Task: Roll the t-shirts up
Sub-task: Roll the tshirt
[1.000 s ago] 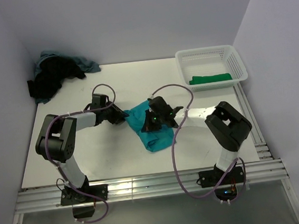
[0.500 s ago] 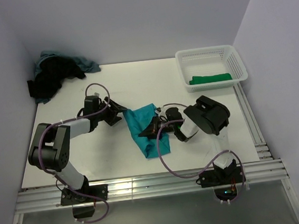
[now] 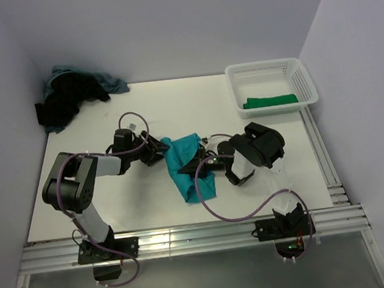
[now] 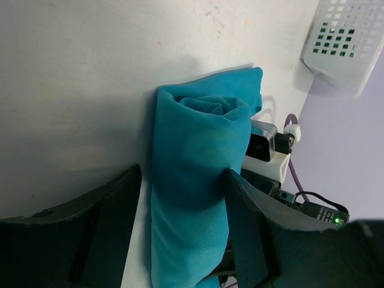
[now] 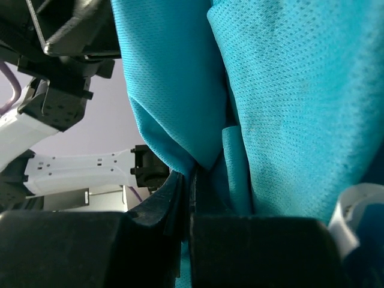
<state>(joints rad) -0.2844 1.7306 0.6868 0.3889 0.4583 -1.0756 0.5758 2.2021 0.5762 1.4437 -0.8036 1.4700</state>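
Left wrist view shows the left gripper [image 4: 183, 174] with its jaws apart, one finger either side of the teal shirt [image 4: 198, 150], whose rolled end faces the camera. We cannot tell whether the pads touch the cloth. In the right wrist view the right gripper [image 5: 189, 178] has its fingers pressed together on a fold of the teal shirt [image 5: 288, 90], which fills most of that view. From above, the left gripper [image 3: 157, 149] sits at the end of the teal shirt [image 3: 179, 152] farthest from the basket [image 3: 269, 65], and the right gripper [image 3: 197, 165] lies across the side nearer the basket. The shirt rests on the table [image 3: 174, 105], well apart from the basket, toward the arm bases. A second ago the left jaws were nearly together at the shirt's edge. They have since let go and opened around the bundle, while the right gripper has turned but stayed low over the cloth. The shirt has narrowed from a wide crumple into a long bundle. We judge the roll partly formed and the left gripper about to take a fresh hold. A green shirt [image 3: 269, 100] lies in the basket, and a dark pile [image 3: 72, 98] waits in the far corner opposite the basket, so more shirts seem left to do.
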